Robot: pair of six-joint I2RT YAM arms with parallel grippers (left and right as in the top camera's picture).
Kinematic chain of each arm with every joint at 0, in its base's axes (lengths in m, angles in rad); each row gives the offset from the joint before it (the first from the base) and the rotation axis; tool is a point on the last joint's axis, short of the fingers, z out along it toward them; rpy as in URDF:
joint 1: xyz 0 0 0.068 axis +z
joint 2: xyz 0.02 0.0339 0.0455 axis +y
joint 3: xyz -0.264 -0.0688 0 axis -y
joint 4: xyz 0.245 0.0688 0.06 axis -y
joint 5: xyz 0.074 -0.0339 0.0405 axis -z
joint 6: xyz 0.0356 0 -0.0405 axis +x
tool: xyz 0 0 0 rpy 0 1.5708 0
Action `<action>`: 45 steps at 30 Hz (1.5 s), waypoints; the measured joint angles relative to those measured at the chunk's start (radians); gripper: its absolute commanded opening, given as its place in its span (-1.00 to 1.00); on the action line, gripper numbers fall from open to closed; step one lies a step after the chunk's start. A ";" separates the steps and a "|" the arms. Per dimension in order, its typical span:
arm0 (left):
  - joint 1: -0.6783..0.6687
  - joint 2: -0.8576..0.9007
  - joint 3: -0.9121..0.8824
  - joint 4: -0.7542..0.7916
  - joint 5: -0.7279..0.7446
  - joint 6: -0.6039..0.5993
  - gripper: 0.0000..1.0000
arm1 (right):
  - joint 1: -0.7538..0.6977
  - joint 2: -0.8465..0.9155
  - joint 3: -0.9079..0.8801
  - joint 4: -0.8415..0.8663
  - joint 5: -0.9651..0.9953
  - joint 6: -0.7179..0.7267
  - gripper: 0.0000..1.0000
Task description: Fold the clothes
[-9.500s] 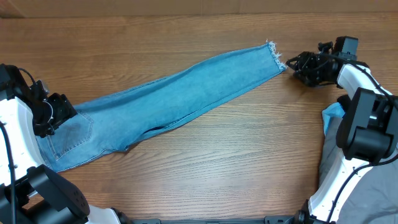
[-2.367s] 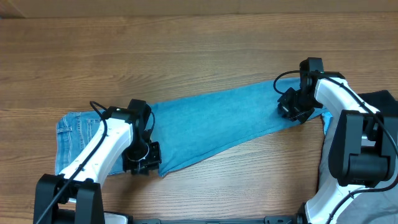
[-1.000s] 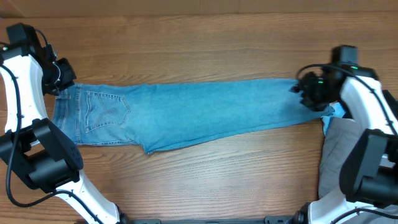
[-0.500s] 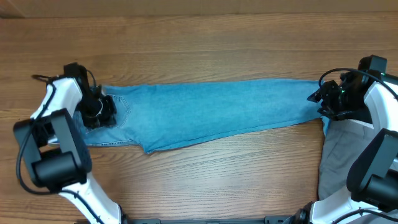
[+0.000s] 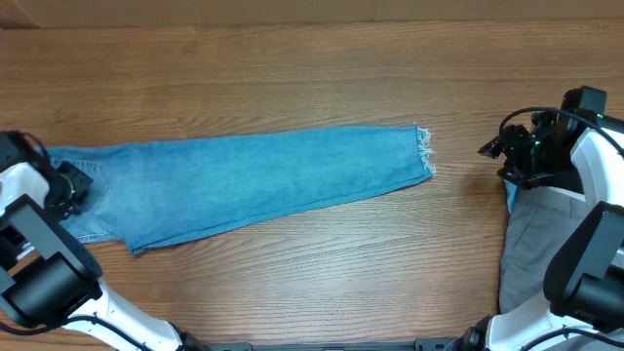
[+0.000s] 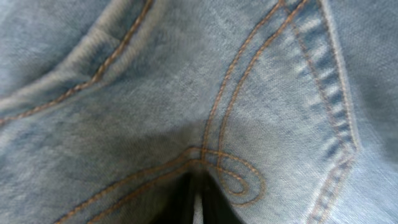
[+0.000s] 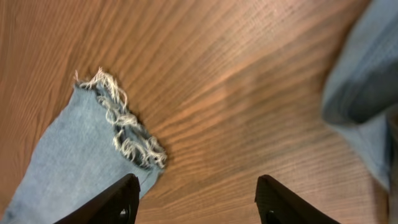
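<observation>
We note jeans [image 5: 263, 180] lying left-to-right on bench [image 5: 292, 78] | left pincer [image 5: 76, 185] pinching back pocket | right pincer [image 5: 487, 149] spread, hem [image 5: 423, 154] lying leftward, apart.

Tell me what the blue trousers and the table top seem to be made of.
The jeans: washed light-blue denim, matte woven cotton by the look; tan double stitching and a frayed whitish hem show it. The table top: wood grain, faint sheen; solid wood or laminate, cannot tell.
</observation>
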 measured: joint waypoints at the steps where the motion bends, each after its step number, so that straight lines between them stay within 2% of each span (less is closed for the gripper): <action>1: 0.011 0.004 0.009 -0.011 0.033 0.014 -0.51 | 0.006 0.000 -0.010 0.016 -0.012 -0.018 0.36; 5: 0.003 0.025 0.115 -0.117 0.246 0.114 -0.43 | 0.054 0.000 -0.087 0.106 -0.080 -0.094 0.44; 10: -0.058 0.028 0.369 -0.369 0.467 0.253 -0.44 | 0.161 0.000 -0.233 0.304 -0.121 -0.122 0.45; 13: -0.108 0.006 0.473 -0.480 0.543 0.314 -0.45 | 0.212 0.001 -0.290 0.402 -0.130 -0.119 0.44; 18: -0.224 -0.122 0.497 -0.564 0.563 0.357 -0.46 | 0.259 0.042 -0.299 0.506 -0.153 -0.089 0.44; 21: -0.296 -0.248 0.506 -0.608 0.547 0.373 -0.46 | 0.285 0.075 -0.298 0.583 -0.219 -0.074 0.24; 23: -0.310 -0.305 0.507 -0.643 0.523 0.374 -0.46 | 0.293 0.092 -0.298 0.612 -0.247 -0.076 -0.07; 26: -0.324 -0.404 0.509 -0.691 0.479 0.377 -0.46 | 0.312 0.122 -0.298 0.637 -0.274 -0.066 -0.70; 27: -0.325 -0.423 0.511 -0.700 0.469 0.377 -0.46 | 0.315 0.128 -0.298 0.636 -0.276 -0.067 -0.92; 34: -0.325 -0.468 0.517 -0.787 0.413 0.378 -0.46 | 0.268 0.137 -0.232 0.524 -0.294 -0.029 -0.92; 41: -0.325 -0.468 0.517 -0.797 0.404 0.378 -0.46 | 0.098 0.086 0.031 0.213 -0.226 -0.023 -0.92; 45: -0.325 -0.468 0.517 -0.805 0.401 0.378 -0.48 | 0.057 0.082 0.162 0.045 -0.190 -0.022 -0.92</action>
